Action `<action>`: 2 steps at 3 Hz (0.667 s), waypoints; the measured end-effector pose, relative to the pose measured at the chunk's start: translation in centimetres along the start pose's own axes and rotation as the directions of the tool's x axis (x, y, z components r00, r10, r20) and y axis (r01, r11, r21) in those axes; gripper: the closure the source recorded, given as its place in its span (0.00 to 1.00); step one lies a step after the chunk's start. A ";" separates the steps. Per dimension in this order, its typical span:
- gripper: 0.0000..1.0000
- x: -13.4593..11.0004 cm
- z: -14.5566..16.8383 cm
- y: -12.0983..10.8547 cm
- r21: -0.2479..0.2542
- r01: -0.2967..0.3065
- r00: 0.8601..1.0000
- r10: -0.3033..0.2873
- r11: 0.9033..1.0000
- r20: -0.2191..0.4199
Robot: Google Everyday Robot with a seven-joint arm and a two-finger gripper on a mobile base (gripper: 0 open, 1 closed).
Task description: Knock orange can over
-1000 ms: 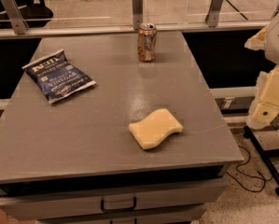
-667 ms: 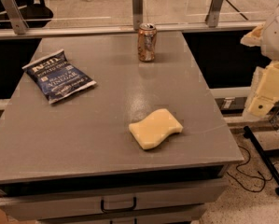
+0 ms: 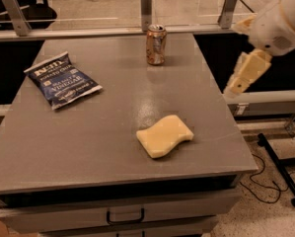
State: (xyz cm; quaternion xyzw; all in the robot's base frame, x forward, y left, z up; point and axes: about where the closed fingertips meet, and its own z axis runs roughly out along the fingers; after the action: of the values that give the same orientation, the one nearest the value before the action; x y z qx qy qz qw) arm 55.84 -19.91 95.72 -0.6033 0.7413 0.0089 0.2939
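Observation:
The orange can (image 3: pixel 156 44) stands upright near the far edge of the grey table (image 3: pixel 88 132), a little right of centre. It is orange-brown with a silver top. My gripper (image 3: pixel 246 73) hangs off the table's right side, pale yellow, below the white arm (image 3: pixel 280 19). It is well to the right of the can and apart from it.
A yellow sponge (image 3: pixel 165 135) lies on the table's near right part. A dark blue chip bag (image 3: pixel 62 79) lies at the left. A railing with metal posts (image 3: pixel 146 6) runs behind the table. Drawers sit below the front edge.
The arm and gripper have moved left and up, closer to the table's right edge. The can, sponge and bag have not moved.

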 end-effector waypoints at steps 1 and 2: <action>0.00 -2.9 2.1 -4.1 0.068 -0.012 0.993 0.004 0.998 0.116; 0.00 -2.9 2.1 -4.0 0.067 -0.012 0.993 0.004 0.998 0.115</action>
State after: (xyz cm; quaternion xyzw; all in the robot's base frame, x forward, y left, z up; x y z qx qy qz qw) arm 60.65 -17.65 96.64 -0.5885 0.7254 0.0198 0.3564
